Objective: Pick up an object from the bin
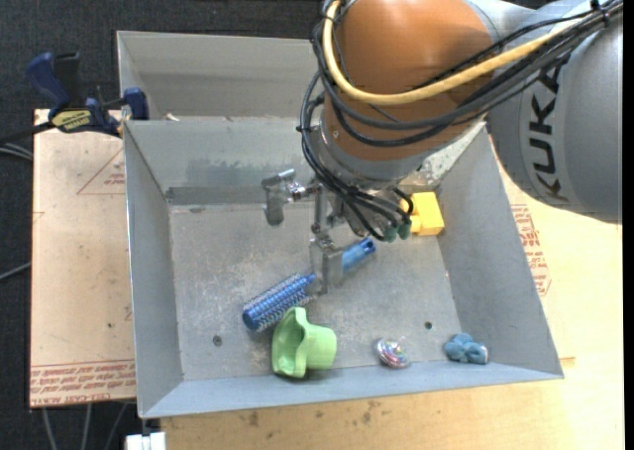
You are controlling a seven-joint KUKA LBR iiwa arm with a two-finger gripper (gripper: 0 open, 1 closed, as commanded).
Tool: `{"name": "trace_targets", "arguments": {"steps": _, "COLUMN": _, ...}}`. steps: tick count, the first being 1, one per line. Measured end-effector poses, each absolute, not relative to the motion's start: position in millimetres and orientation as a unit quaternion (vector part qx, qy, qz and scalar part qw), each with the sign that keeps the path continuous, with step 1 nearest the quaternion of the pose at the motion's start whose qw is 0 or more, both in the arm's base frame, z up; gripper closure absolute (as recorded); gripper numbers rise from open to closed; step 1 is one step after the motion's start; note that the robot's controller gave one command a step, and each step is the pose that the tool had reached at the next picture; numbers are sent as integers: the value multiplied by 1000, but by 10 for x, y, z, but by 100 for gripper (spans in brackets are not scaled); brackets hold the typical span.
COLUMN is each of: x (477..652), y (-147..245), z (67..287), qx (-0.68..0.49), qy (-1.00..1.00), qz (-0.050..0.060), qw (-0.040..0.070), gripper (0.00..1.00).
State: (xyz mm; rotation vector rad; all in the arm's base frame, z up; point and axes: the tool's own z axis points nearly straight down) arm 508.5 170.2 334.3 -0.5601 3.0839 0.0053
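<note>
My gripper (297, 233) hangs over the middle of the bin, open, with bare bin floor between its two fingers. One fingertip (274, 208) points to the left. The other fingertip (322, 268) stands right at the blue hairbrush (282, 301), which lies slantwise with its bristle head at the lower left and its handle running up to the right past that finger. A green cup (302, 344) lies on its side just below the brush head. A yellow block (426, 213) sits to the right, partly under the arm's cables.
A small silver and pink spinning top (393, 352) and a blue lumpy figure (466, 349) lie near the front wall on the right. The orange cover and cables of the arm hide the back right of the bin.
</note>
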Motion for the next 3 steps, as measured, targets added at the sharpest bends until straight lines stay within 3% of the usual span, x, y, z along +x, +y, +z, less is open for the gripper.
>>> {"name": "trace_targets", "arguments": {"steps": 1, "x": 4788, "y": 1476, "z": 1776, "qx": -181, "qy": 983, "qz": 0, "qw": -4, "gripper": 0}}
{"name": "trace_targets", "arguments": {"steps": 3, "x": 4983, "y": 1258, "z": 695, "qx": -299, "qy": 954, "qz": 1, "qw": 3, "gripper": 0}}
